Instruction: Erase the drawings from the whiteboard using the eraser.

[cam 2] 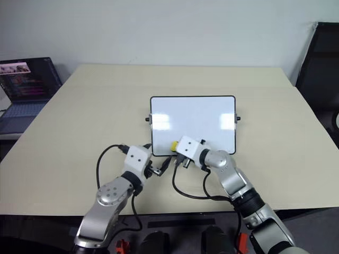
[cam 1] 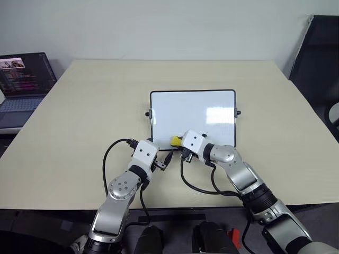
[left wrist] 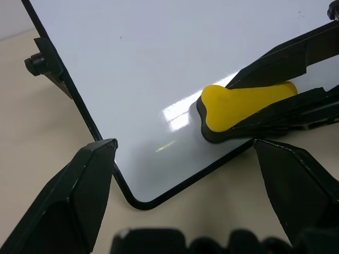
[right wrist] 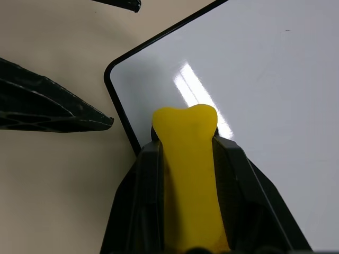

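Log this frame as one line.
right tool: shut on small yellow eraser | on glossy white black-framed whiteboard, near corner | left tool: open, at corner | drawings: none visible

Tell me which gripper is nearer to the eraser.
Right. The right gripper is shut on the eraser, pressing it on the whiteboard near its corner. The left gripper is open, straddling that corner beside the eraser without touching it.

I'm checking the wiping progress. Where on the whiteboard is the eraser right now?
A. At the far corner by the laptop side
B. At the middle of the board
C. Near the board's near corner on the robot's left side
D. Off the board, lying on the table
C. The right gripper holds the yellow eraser on the whiteboard just inside its rounded near-left corner.
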{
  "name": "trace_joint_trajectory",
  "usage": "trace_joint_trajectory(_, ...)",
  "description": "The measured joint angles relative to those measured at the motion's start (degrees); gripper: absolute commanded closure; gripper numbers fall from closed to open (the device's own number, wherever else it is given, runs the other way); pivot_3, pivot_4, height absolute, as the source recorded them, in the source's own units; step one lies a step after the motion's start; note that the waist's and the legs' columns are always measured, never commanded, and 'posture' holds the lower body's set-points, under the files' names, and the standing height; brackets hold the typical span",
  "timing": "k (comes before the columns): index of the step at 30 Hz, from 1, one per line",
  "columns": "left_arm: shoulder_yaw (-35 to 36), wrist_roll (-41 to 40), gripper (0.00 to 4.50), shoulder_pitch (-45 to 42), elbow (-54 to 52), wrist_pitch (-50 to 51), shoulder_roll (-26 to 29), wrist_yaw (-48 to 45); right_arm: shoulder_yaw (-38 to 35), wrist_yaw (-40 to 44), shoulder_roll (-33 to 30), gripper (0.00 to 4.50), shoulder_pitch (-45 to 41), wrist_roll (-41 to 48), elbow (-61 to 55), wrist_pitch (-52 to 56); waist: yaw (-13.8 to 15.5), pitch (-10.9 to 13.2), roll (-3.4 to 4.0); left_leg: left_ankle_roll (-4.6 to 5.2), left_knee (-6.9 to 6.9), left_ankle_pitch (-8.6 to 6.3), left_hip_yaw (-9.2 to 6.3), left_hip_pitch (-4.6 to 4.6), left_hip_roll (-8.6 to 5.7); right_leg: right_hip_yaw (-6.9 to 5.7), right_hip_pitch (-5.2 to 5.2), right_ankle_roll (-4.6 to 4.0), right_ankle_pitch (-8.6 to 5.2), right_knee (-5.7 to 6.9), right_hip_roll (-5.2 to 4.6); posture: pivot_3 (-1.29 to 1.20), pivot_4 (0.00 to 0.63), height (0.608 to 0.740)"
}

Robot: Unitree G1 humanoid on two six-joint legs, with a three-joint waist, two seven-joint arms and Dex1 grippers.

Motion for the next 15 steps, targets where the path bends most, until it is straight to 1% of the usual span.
trace_joint_trajectory(3, 0.0, -0.1, 0.00, -0.1, 0.0, 0.0, 0.0, 0.0, 0.0, -0.9, 0.5, 3.54, -1.9, 0.0, 2.1, -0.8, -0.1, 0.0, 0.00, 0.00, -0.01, 0.00, 0.01, -0.01, 0.00, 0.01, -0.02, 0.08, 0.05, 0.02, 0.00, 0.00, 0.150, 0.740)
trace_joint_trajectory(5, 0.0, -0.2, 0.00, -0.1, 0.0, 0.0, 0.0, 0.0, -0.8, -3.9, 0.9, 3.54, -4.7, -0.1, 4.8, -2.2, 0.0, 0.0, 0.00, 0.00, 0.01, 0.00, -0.02, 0.00, -0.01, -0.01, -0.02, 0.04, 0.03, 0.03, 0.00, 0.00, 0.150, 0.740)
trace_joint_trajectory(9, 0.0, -0.2, 0.00, -0.1, 0.2, 0.0, 0.0, 0.2, -6.5, -12.2, 2.4, 3.54, -8.5, 0.1, 8.9, -3.5, 0.5, 0.0, -0.03, 0.01, 0.04, 0.01, -0.03, -0.04, -0.05, 0.01, 0.03, -0.01, 0.00, 0.00, -0.03, 0.00, 0.150, 0.740)
trace_joint_trajectory(12, -0.1, -0.3, 0.00, -0.2, 0.3, -0.1, 0.0, 0.2, -8.0, -14.8, 2.5, 3.54, -9.0, 0.1, 9.5, -4.8, 0.5, 0.0, -0.05, 0.01, 0.03, 0.01, 0.03, -0.12, -0.05, 0.06, 0.00, 0.03, 0.02, -0.08, -0.06, 0.00, 0.150, 0.740)
trace_joint_trajectory(14, -0.1, -0.3, 0.00, -0.5, 0.3, -0.2, -0.1, 0.2, -8.0, -15.1, 2.5, 3.54, -8.2, 0.1, 8.8, -5.3, 0.5, 0.0, -0.05, 0.01, 0.01, 0.01, 0.01, -0.19, -0.05, 0.04, -0.04, 0.33, 0.19, -0.09, -0.06, 0.00, 0.150, 0.740)
trace_joint_trajectory(15, -0.2, -0.3, 0.00, -0.6, 0.4, -0.3, -0.1, 0.1, -8.2, -15.1, 2.5, 3.54, -7.6, 0.2, 8.1, -5.3, 0.5, 0.0, -0.05, 0.01, 0.00, 0.01, -0.02, -0.22, -0.05, 0.01, -0.05, 0.34, 0.19, -0.09, -0.06, 0.00, 0.150, 0.740)
